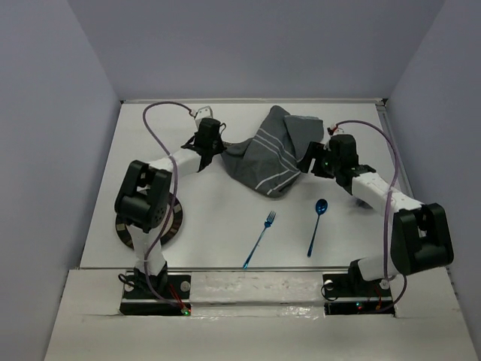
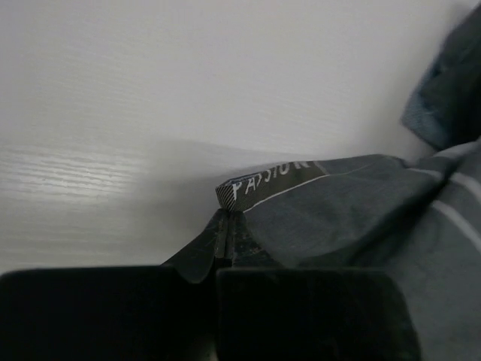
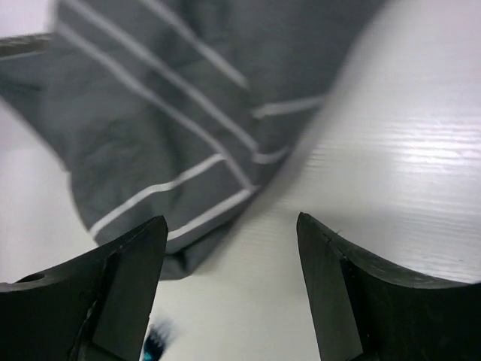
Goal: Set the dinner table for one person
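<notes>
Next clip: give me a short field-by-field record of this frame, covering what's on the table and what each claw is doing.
Surface: large plain white matte tabletop
Cloth: dark grey cloth placemat with pale stripes, crumpled at the far middle
Left claw: shut on the placemat's labelled edge
Right claw: open beside the placemat's right side, holding nothing
Cutlery: shiny blue metal fork and shiny blue metal spoon, lying apart, nearer than the cloth
Plate: round dark-rimmed plate, mostly hidden beneath the left arm
</notes>
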Motion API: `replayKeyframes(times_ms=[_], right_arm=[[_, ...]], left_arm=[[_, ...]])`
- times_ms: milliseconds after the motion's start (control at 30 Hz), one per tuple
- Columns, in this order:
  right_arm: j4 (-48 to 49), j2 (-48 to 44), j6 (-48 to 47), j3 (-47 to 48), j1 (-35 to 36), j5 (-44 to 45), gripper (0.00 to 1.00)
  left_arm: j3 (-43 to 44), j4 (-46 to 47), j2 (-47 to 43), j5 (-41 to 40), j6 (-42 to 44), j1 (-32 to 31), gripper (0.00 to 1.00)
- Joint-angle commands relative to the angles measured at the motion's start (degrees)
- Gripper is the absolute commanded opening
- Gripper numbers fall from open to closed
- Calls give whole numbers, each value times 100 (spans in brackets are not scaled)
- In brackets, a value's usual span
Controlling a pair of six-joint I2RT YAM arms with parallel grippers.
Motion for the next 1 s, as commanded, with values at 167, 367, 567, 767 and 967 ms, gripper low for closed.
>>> replayKeyframes(times_ms=[167, 367, 567, 767, 967], right_arm=[[-93, 1657, 97, 942, -159, 189, 73], [223, 2221, 80, 1514, -159, -30, 44], [-478, 2275, -298, 2410, 149, 576, 0], [-1411, 2187, -483, 3674, 535, 1148, 0], [-2201, 3539, -878, 5404, 606, 1166, 72]], left_arm=[[-1989, 1796, -2139, -124, -499, -100, 0], [-2876, 2157, -2850, -9, -851, -108, 0], [-3642, 2798, -3555, -835, -719, -100, 0], [-3238, 3018, -3591, -1117, -420, -91, 0], [-4080, 3194, -3906, -1327, -771, -82, 0]])
